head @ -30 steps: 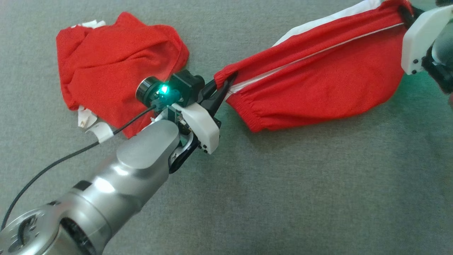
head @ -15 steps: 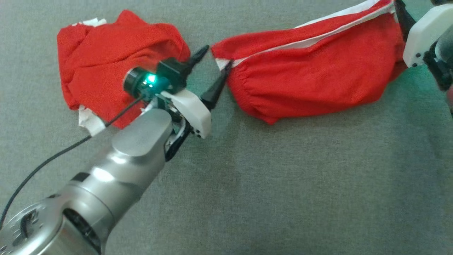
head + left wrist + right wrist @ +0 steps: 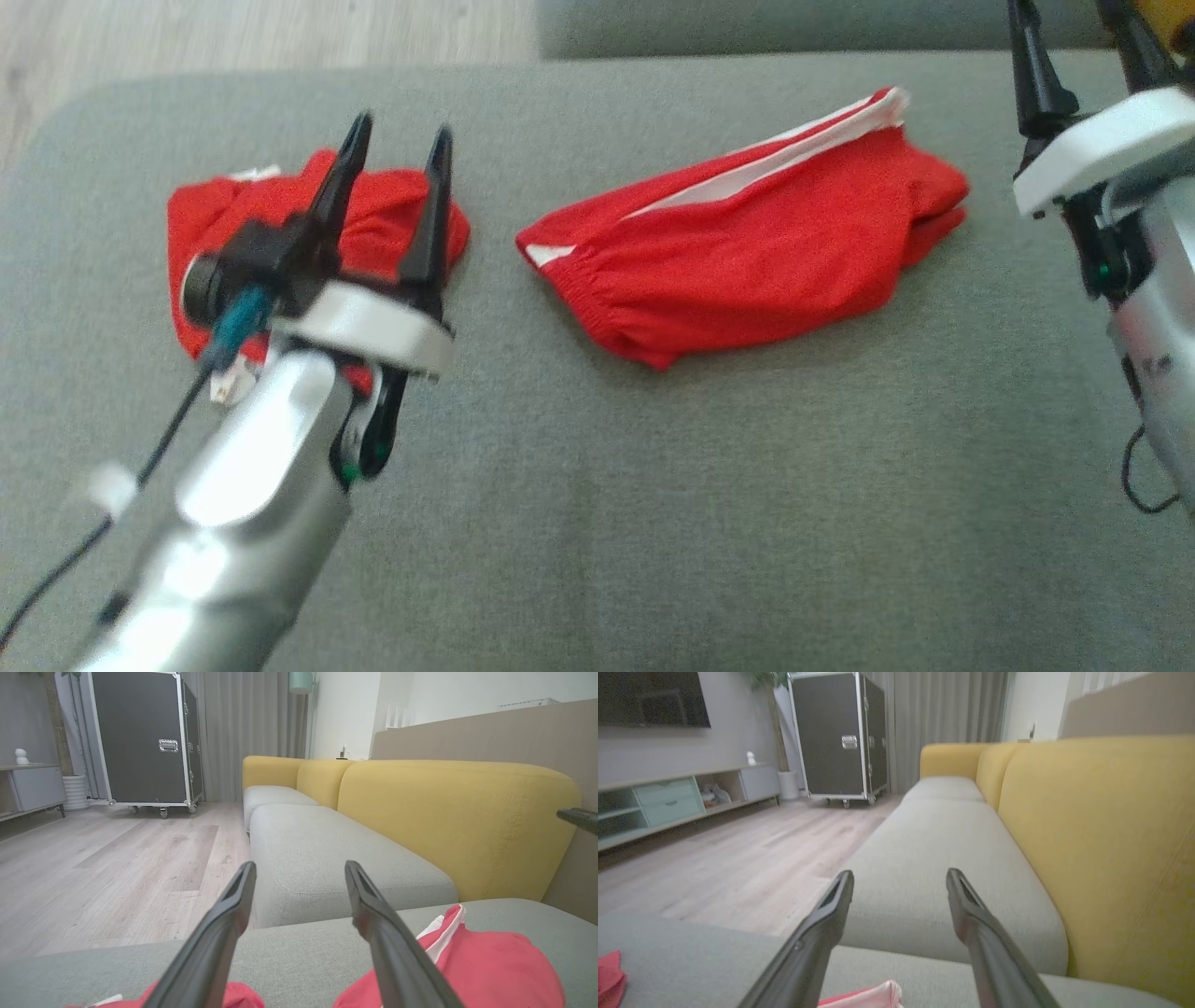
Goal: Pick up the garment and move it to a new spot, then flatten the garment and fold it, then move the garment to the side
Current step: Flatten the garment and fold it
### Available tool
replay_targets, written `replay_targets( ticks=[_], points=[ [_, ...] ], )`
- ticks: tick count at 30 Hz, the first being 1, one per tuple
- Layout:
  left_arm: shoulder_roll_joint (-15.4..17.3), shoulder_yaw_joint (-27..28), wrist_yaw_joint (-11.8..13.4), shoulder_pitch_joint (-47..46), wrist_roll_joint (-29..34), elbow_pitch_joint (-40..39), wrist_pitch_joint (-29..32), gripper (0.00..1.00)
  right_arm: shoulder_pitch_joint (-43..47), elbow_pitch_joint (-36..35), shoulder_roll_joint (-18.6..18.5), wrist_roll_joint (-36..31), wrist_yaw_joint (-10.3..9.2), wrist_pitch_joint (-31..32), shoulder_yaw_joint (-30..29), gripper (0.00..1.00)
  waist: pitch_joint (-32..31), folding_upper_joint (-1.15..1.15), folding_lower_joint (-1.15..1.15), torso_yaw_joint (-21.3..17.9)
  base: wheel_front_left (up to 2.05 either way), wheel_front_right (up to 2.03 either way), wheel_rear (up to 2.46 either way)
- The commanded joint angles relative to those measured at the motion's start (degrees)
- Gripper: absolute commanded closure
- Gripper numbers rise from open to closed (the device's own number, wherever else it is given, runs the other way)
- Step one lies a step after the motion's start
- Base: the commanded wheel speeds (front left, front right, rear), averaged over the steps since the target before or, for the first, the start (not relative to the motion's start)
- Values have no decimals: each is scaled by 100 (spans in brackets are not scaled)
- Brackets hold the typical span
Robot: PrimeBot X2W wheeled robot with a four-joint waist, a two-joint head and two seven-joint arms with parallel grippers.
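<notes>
Red shorts with a white side stripe (image 3: 747,261) lie bunched on the grey sofa cushion (image 3: 653,523), touched by neither gripper. In the left wrist view the shorts (image 3: 490,961) sit low on the right. My left gripper (image 3: 400,149) is open and raised, left of the shorts, over a second crumpled red garment (image 3: 224,210). Its fingers (image 3: 300,868) hold nothing. At the upper right my right gripper (image 3: 1069,28) is open too, its tips cut by the frame edge. Between its empty fingers (image 3: 899,875), in the right wrist view, a corner of the shorts (image 3: 868,996) shows.
The cushion's rounded far edge (image 3: 280,79) drops to a wooden floor (image 3: 117,868). A yellow backrest (image 3: 458,821) runs along the right side. A black wheeled case (image 3: 840,737) and a low cabinet (image 3: 668,802) stand across the room.
The left gripper opened and let go of the shorts' waistband, then the right let go too. Both grippers rose clear, and the shorts dropped onto the cushion. The head camera tilted up.
</notes>
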Motion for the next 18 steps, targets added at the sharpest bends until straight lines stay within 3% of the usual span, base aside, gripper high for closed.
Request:
replay_targets(
  ticks=[1, 10, 18],
  points=[
    [208, 448, 58, 110, 193, -377, -45, 0, 255, -459, 44, -216, 18, -74, -272, 0, -315, 0, 2, -201, 0, 0, 0],
    [-65, 1401, -61, 1837, 774, -1035, -45, 0, 2426, -1890, 881, -1318, 18, -76, -1828, 0, -808, 0, 2, -387, 0, 0, 0],
    [-536, 1954, -364, 2873, 1113, -1025, -45, 0, 3781, -2550, 1602, -1826, 18, -77, -2420, 0, -955, 0, 2, -481, 0, 0, 0]
  ],
)
